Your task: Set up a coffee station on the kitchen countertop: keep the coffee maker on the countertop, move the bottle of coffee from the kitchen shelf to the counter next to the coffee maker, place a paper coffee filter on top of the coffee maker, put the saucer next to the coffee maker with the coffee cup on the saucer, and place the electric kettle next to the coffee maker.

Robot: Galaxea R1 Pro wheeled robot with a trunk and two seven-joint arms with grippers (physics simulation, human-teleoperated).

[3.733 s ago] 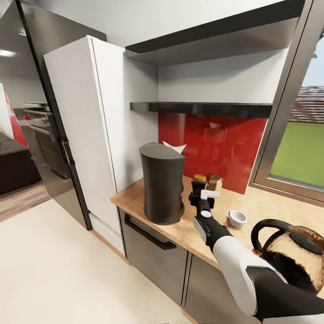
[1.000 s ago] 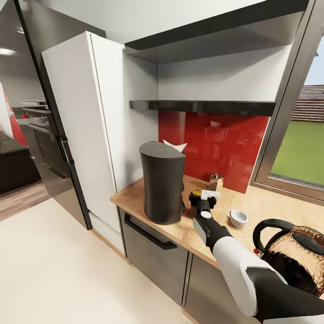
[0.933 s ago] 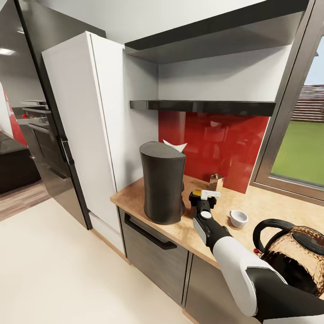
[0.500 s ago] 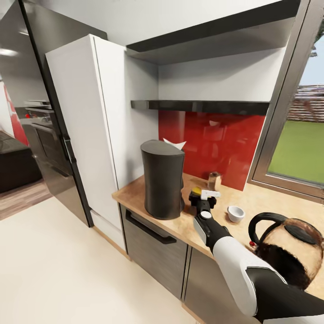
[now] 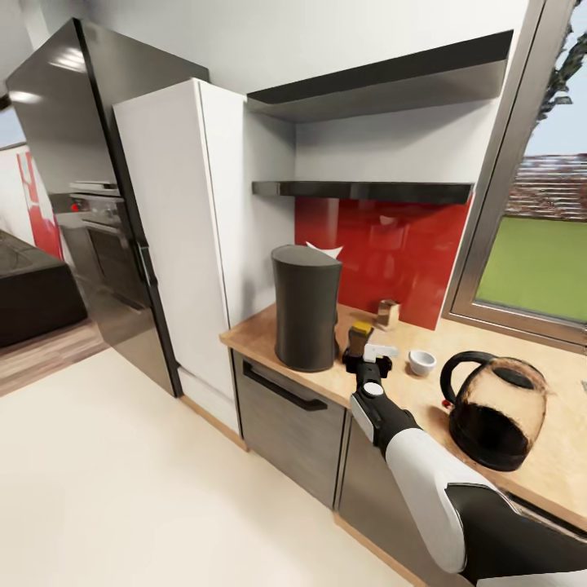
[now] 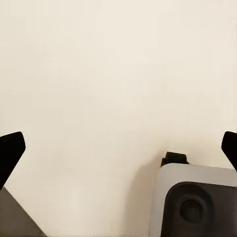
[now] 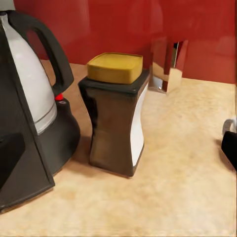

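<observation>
The dark grey coffee maker (image 5: 306, 308) stands on the light-wood countertop (image 5: 253, 336). White points of the paper coffee filter (image 5: 324, 250) peek over its top's far edge. The bottle of coffee (image 5: 360, 331) (image 7: 116, 114) stands free on the counter just right of the coffee maker (image 7: 29, 123). My right gripper (image 5: 366, 355) (image 7: 118, 153) is open, a short way in front of the bottle. The white coffee cup (image 5: 421, 361) sits further right, then the electric kettle (image 5: 492, 408). The saucer is out of view. My left gripper (image 6: 118, 150) is open over the floor.
A small tan box (image 5: 388, 313) (image 7: 168, 64) stands against the red backsplash. Two black shelves (image 5: 359, 191) hang above the counter. A white tall cabinet (image 5: 175, 236) and a dark tall unit with a built-in oven stand to the left, and a window (image 5: 530, 244) is at the right. The cream floor (image 5: 122, 481) lies open.
The whole view has pulled back and swung, so the camera moved. My right gripper has let go of the bottle and drawn back; the bottle stands alone on the counter.
</observation>
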